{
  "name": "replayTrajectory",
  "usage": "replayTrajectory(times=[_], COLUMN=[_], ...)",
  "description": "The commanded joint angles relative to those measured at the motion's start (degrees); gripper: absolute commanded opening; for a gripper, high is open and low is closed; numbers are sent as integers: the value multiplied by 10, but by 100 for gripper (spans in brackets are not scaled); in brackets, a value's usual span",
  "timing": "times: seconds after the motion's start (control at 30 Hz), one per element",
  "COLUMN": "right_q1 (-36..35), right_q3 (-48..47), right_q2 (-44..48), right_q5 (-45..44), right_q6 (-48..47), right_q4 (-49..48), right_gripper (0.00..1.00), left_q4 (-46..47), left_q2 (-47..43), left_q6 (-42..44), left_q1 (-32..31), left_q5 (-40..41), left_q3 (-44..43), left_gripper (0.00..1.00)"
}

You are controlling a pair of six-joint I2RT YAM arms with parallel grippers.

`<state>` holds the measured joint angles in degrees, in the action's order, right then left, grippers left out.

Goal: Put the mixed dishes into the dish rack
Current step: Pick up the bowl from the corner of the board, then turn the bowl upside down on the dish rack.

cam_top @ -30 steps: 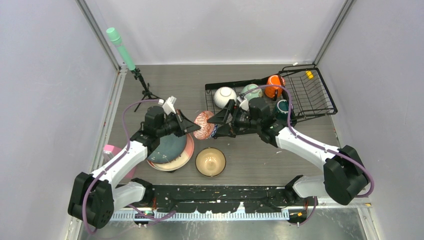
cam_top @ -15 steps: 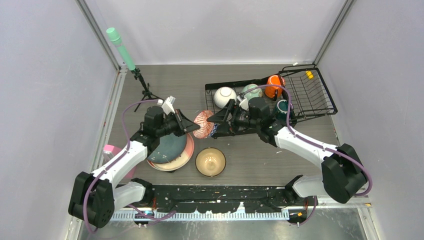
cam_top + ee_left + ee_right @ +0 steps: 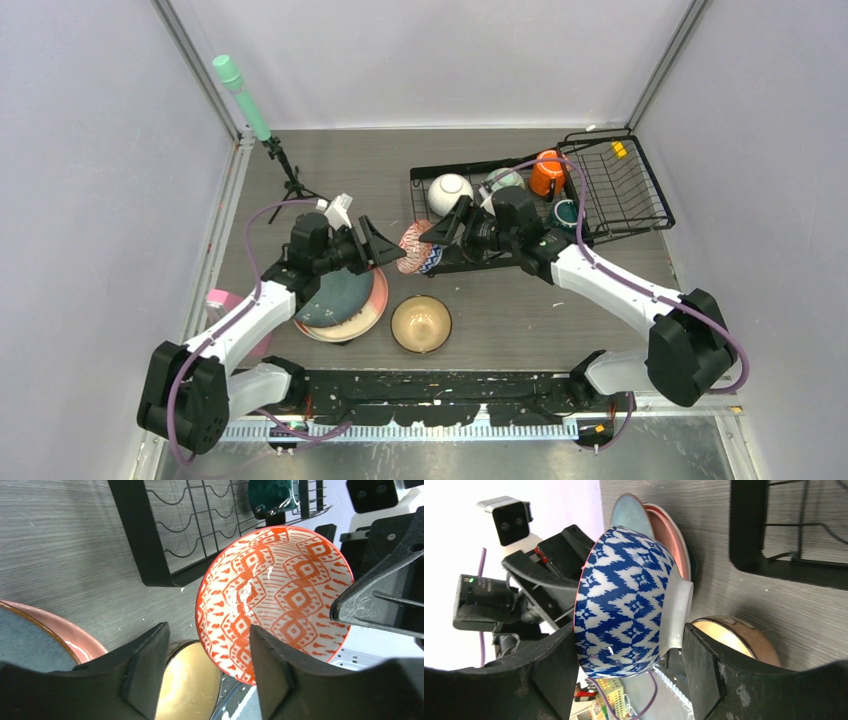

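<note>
the blue-patterned bowl (image 3: 624, 595), red-orange inside, is held on edge, pinched rim to foot in the right hand (image 3: 629, 635). a white bowl (image 3: 449, 192), mint-green bowl (image 3: 506, 179), orange mug (image 3: 547, 173) and dark teal mug (image 3: 566, 212) sit in the black wire rack (image 3: 615, 190). the brown bowl (image 3: 421, 323) sits upright beside the dark teal plate (image 3: 340, 295), which lies on the pink plate (image 3: 378, 300).

white arm links (image 3: 245, 325), black joints (image 3: 690, 355), purple cables (image 3: 620, 284) (looped along each arm), black hand fingers (image 3: 145, 665)

Patterned bowl (image 3: 413, 248) between left hand (image 3: 207, 650) and right hand (image 3: 629, 645), dish rack (image 3: 615, 190) just behind
</note>
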<state>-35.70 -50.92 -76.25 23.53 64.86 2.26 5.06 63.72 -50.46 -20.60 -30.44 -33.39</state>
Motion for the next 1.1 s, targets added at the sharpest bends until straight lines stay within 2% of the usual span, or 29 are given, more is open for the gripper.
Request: replayTrajectory(times=[0.0, 0.13, 0.4, 0.47, 0.73, 1.07], right_q1=[5, 11, 19, 23, 27, 27], right_q3=[-62, -101, -211, -239, -349, -442], right_q2=[29, 31, 8, -4, -79, -179], right_q5=[-49, -92, -200, -249, -372, -494], right_q6=[-57, -104, -237, -263, -357, -434], right_q4=[50, 111, 263, 298, 433, 533], right_gripper=[31, 30, 30, 30, 30, 30], left_q4=[-33, -57, -123, -137, -220, -244], left_q2=[-31, -44, -58, -65, -95, -136], left_q6=[31, 48, 104, 119, 175, 189], left_q1=[-1, -1, -1, -1, -10, -16], left_q5=[26, 30, 19, 21, 50, 82], left_q3=[-22, -24, -34, -35, -46, -39], left_gripper=[70, 79, 86, 87, 88, 90])
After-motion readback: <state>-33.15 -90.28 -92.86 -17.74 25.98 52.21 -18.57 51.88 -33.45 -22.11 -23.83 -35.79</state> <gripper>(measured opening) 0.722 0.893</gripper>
